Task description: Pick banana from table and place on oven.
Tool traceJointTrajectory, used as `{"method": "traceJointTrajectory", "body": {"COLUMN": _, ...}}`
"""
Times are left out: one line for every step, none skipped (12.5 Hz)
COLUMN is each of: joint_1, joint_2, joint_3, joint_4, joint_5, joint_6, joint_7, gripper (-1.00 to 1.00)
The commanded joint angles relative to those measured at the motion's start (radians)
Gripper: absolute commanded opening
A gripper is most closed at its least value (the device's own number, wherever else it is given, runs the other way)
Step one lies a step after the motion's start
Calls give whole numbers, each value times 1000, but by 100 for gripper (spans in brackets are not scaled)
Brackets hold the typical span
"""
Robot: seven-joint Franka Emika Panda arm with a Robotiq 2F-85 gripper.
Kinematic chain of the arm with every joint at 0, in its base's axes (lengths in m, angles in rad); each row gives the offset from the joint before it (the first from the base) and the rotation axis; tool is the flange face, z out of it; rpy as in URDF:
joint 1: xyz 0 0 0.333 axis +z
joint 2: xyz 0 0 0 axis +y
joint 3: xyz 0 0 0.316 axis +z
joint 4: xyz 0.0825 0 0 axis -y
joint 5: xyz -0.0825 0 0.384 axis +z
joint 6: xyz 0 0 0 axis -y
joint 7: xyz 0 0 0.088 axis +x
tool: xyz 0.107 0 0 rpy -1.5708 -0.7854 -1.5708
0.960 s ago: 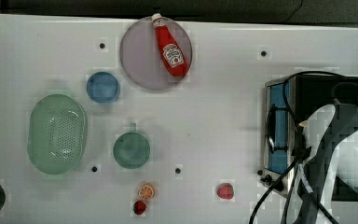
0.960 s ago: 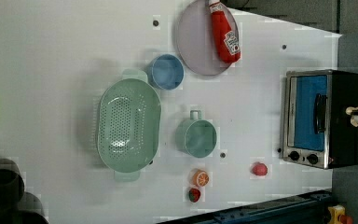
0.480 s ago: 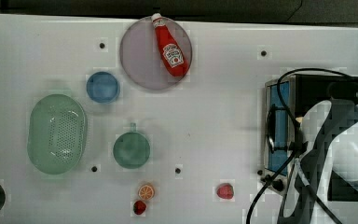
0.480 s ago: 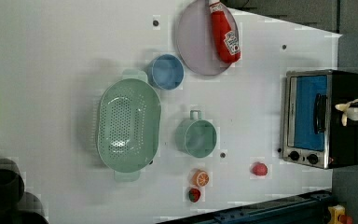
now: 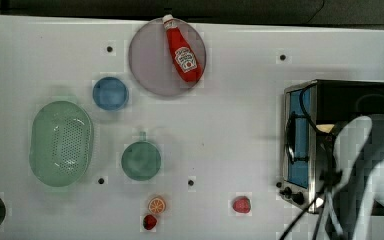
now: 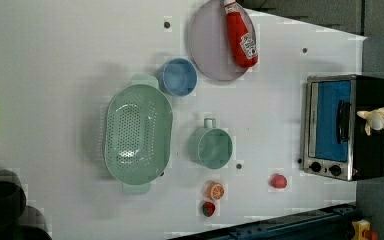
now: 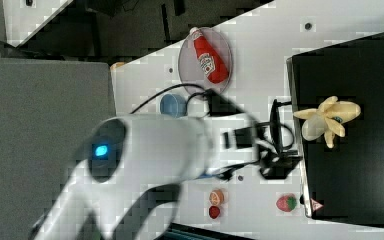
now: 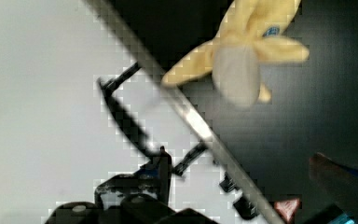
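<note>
Largest, a white table (image 5: pixel 240 125) with a few small dark holes, carrying everything else.

Next, the white robot arm (image 7: pixel 145 150), reaching across the right view toward the front of the oven. At its end the dark gripper (image 7: pixel 252 140), just beside the oven's front and not touching the banana. Not possible to tell whether its fingers are spread or pressed together.

At the top view's right, the oven (image 6: pixel 372 95): black top, silver frame, blue glass door, dark handle, black knobs.

At the top view's left, a pale green colander (image 6: pixel 137 132).

Near the far edge, a round greyish plate (image 5: pixel 152 60) with a red ketchup bottle (image 5: pixel 182 50) lying across it.

Around the middle, a green mug (image 5: pixel 141 160), and between plate and colander a blue bowl (image 5: pixel 110 93).

On the black top of the oven, near its front edge, the banana (image 7: pixel 327 120), pale yellow, peel partly spread, lying free.

Smallest, on the table: a red strawberry (image 5: pixel 241 204) near the oven, an orange slice (image 5: pixel 156 205), and just beside it a smaller strawberry (image 5: pixel 149 222).
</note>
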Motion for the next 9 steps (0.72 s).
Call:
{"method": "traceJointTrajectory", "body": {"joint_1": 36, "joint_2": -192, "joint_3": 62, "joint_4": 66, "joint_5": -63, "joint_6": -99, "joint_7": 35, "gripper": 100}}
{"method": "traceJointTrajectory", "body": {"joint_1": 47, "joint_2": -236, "joint_3": 106, "joint_4": 63, "joint_5": -83, "joint_6": -132, "joint_7": 93, "gripper": 100}}
{"method": "traceJointTrajectory", "body": {"joint_1": 54, "joint_2": -276, "joint_3": 159, "joint_4": 58, "joint_5": -105, "joint_6": -156, "joint_7": 167, "gripper": 100}}
{"method": "traceJointTrajectory", "body": {"joint_1": 58, "joint_2": -312, "joint_3": 215, "joint_4": 45, "joint_5": -118, "joint_6": -177, "joint_7": 247, "gripper": 100}}
{"method": "traceJointTrajectory", "body": {"joint_1": 58, "joint_2": -345, "joint_3": 272, "joint_4": 23, "joint_5": -118, "joint_6": -197, "joint_7": 337, "gripper": 100}}
{"method": "traceJointTrajectory", "body": {"joint_1": 59, "joint_2": -377, "joint_3": 328, "joint_4": -6, "joint_5": -118, "joint_6": -213, "joint_7": 436, "gripper": 100}}
{"method": "traceJointTrajectory", "body": {"joint_1": 61, "joint_2": -407, "joint_3": 383, "joint_4": -42, "joint_5": -114, "joint_6": -216, "joint_7": 540, "gripper": 100}}
{"method": "traceJointTrajectory", "body": {"joint_1": 63, "joint_2": -436, "joint_3": 436, "joint_4": -77, "joint_5": -114, "joint_6": -216, "joint_7": 631, "gripper": 100}}
{"method": "traceJointTrajectory", "body": {"joint_1": 64, "joint_2": -462, "joint_3": 484, "joint_4": -107, "joint_5": -114, "joint_6": -215, "joint_7": 712, "gripper": 100}}
